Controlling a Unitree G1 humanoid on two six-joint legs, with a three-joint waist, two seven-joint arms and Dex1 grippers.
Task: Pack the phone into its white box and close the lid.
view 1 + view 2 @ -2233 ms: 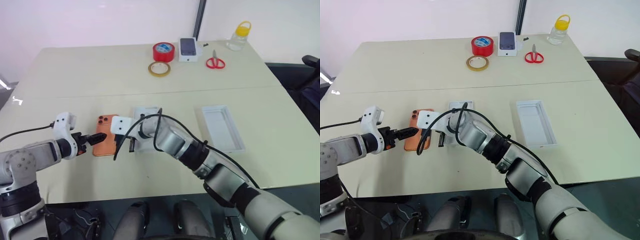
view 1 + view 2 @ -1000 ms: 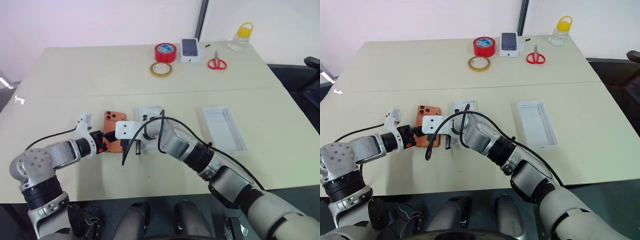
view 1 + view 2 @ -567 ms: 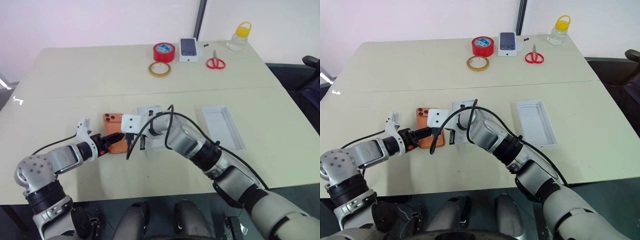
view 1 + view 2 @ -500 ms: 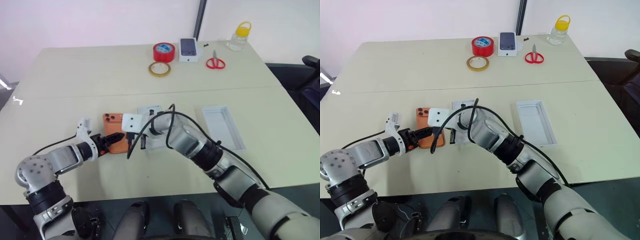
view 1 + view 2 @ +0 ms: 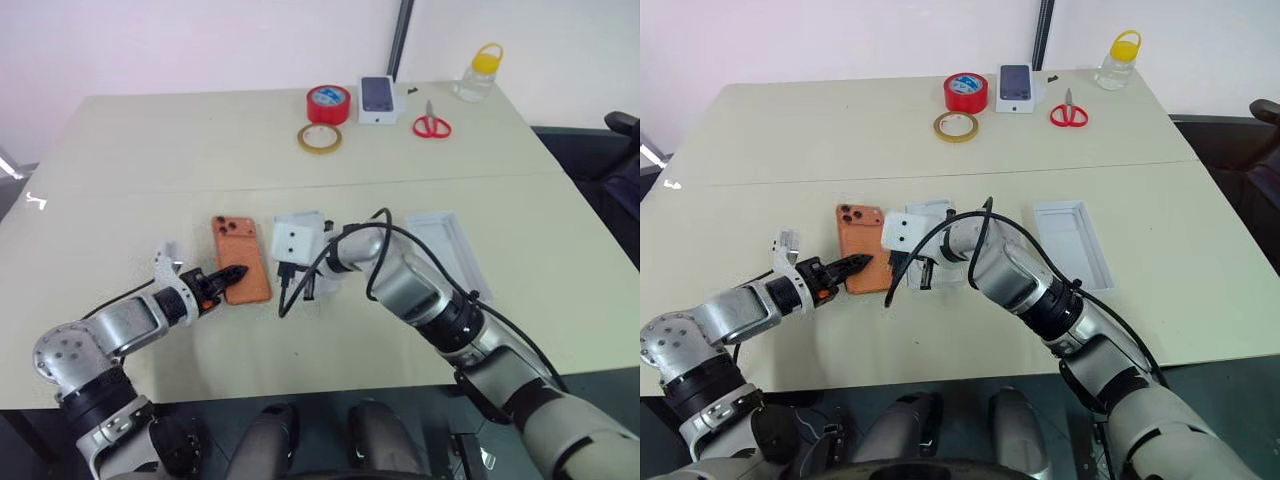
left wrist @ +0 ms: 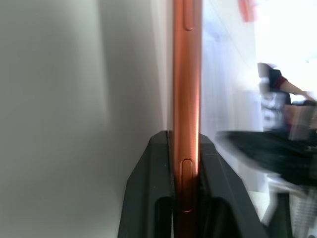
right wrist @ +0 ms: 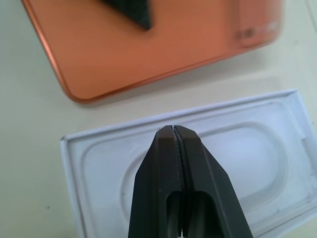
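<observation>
Your left tool (image 5: pixel 232 273) is clamped on the near end of the phone (image 5: pixel 240 259), one finger above and one below its orange edge. The phone is held back-up just above the desk (image 5: pixel 150 160), long axis running away from you, lenses at the far corner. Just to its right sits the white box's base, and your right tool (image 7: pixel 177 144) hovers over it, fingers pressed together. The white box's lid lies further right, long axis also pointing away, with bare desk around it.
</observation>
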